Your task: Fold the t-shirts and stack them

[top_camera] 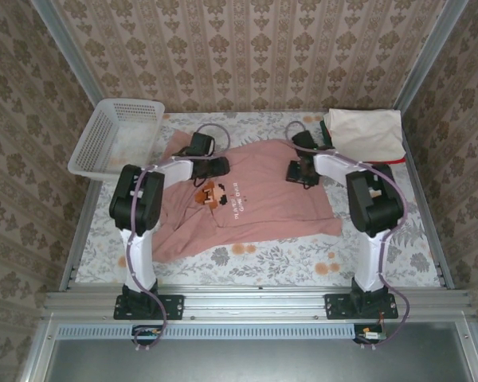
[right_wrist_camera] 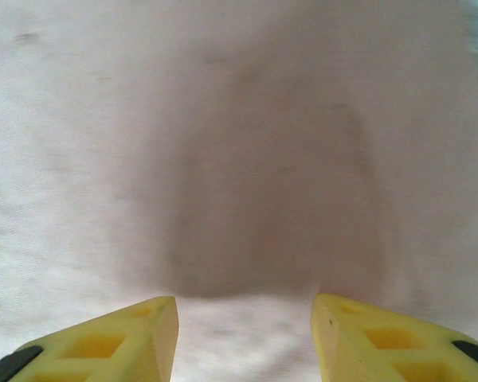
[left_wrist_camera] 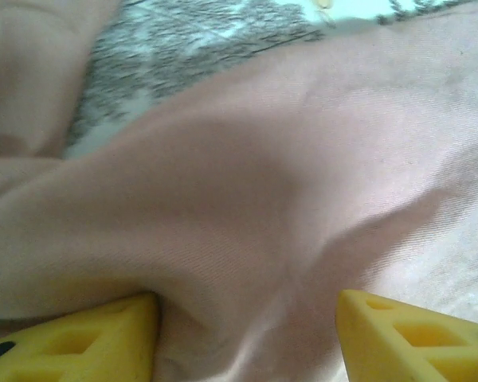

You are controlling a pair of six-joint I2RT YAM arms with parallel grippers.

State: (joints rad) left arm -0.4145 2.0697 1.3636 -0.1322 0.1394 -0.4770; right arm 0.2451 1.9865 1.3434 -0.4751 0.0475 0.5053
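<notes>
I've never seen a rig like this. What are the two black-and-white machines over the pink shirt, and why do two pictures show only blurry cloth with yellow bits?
They are robot arms, a left arm and a right arm, bolted at the near edge of a table. The wide picture is taken from above and behind them. Each arm ends in a two-fingered claw. The left claw and right claw sit low over a dusty-pink t-shirt spread on a flowery tablecloth. The other two pictures come from a small camera on each wrist, and the yellow wedges are the claw's own fingers. Both claws are open and hold nothing, though a fold of shirt rises between the left one's fingers. Folded tees, a cream one on top, lie far right. A white lattice basket stands far left.
</notes>
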